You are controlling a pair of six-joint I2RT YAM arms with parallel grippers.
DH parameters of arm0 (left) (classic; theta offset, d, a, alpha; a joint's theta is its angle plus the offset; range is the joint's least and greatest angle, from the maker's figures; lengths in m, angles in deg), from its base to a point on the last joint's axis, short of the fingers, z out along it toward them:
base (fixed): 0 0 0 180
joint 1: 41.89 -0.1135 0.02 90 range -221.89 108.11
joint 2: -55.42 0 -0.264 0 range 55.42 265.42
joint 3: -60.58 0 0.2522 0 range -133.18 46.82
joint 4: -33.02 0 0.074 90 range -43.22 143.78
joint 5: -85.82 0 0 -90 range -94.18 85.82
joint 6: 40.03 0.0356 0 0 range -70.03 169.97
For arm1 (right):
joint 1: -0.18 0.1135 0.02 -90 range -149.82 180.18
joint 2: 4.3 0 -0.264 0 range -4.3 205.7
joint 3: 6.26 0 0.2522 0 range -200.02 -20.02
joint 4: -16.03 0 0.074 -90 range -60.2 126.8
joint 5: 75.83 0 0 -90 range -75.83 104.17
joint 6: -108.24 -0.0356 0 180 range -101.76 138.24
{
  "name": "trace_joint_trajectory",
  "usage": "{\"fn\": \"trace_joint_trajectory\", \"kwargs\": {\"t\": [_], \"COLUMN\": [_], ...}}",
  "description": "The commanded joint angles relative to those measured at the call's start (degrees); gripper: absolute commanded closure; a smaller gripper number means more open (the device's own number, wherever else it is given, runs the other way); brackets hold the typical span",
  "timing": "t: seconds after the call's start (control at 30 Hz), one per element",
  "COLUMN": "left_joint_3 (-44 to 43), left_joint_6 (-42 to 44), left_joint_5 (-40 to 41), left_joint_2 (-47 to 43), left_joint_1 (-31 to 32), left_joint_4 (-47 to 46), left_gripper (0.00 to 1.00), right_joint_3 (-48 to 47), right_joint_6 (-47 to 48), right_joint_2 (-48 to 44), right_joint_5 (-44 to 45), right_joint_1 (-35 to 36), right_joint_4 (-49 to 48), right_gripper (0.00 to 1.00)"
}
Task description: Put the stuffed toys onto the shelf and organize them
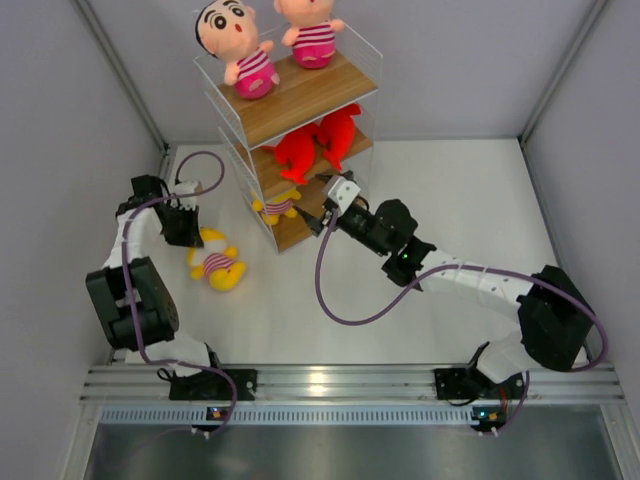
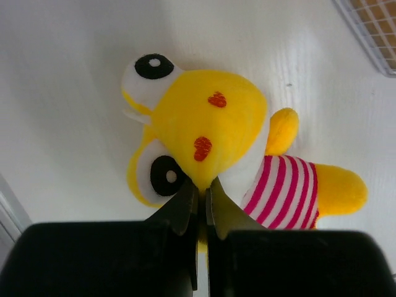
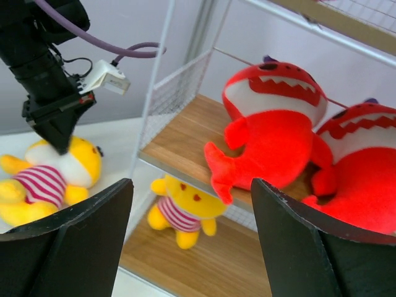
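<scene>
A yellow stuffed toy (image 1: 218,262) in a pink-striped shirt lies on the white table left of the shelf (image 1: 310,92). My left gripper (image 2: 201,189) is shut on the tip of its yellow head (image 2: 210,117). On the top board sit two pink-striped dolls (image 1: 240,50), one black-haired. Two red sharks (image 3: 272,136) lie on the middle board. Another yellow toy (image 3: 182,207) sits on the bottom board. My right gripper (image 3: 192,185) hangs open in front of the shelf's lower tiers, apart from the toys, with nothing between its fingers.
Grey walls close in the table on the left, back and right. The shelf's thin white wire frame (image 3: 154,93) stands between my two grippers. The right arm (image 1: 470,280) stretches across the table's right half, trailing a purple cable (image 1: 340,305).
</scene>
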Motion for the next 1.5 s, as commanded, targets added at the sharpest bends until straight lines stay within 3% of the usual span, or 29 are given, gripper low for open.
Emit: {"fn": "trace_joint_trajectory", "kwargs": {"t": [0.0, 0.27, 0.43, 0.73, 0.9, 1.07, 1.23, 1.47], "left_joint_3": [4.4, 12.2, 9.9, 4.2, 4.5, 4.3, 3.7, 4.3], "left_joint_6": [2.8, 9.3, 8.7, 1.9, -0.3, -1.2, -4.4, -9.0], "left_joint_5": [-4.4, -4.3, -9.9, -15.3, -19.1, -20.5, -24.0, -32.3], "left_joint_2": [-15.4, -44.8, -53.7, -61.9, -66.2, -68.7, -69.4, -69.9], "left_joint_1": [-0.4, -0.3, -0.3, -0.2, -0.3, -0.2, -0.3, -0.3], "left_joint_4": [-1.6, -0.4, 5.0, 8.5, 8.5, 8.5, 8.5, 8.5], "left_gripper": [1.00, 1.00, 1.00, 1.00, 1.00, 1.00, 1.00, 1.00], "right_joint_3": [-5.5, -18.3, -25.7, -22.2, -22.7, -25.9, -23.6, -25.1], "right_joint_6": [-7.9, -26.2, -28.9, -37.5, -34.1, -36.0, -37.5, -37.4], "right_joint_2": [-4.1, 2.5, 8.9, 11.7, 13.2, 16.1, 16.3, 18.4], "right_joint_5": [-6.1, -9.3, -7.0, 5.6, 12.7, 20.5, 22.0, 16.4], "right_joint_1": [1.8, 8.7, 14.0, 20.2, 24.6, 25.5, 25.7, 25.7], "right_joint_4": [6.5, 15.0, 19.2, 19.5, 17.9, 24.3, 22.0, 18.2], "right_gripper": [0.23, 0.28, 0.32, 0.37, 0.34, 0.33, 0.31, 0.34]}}
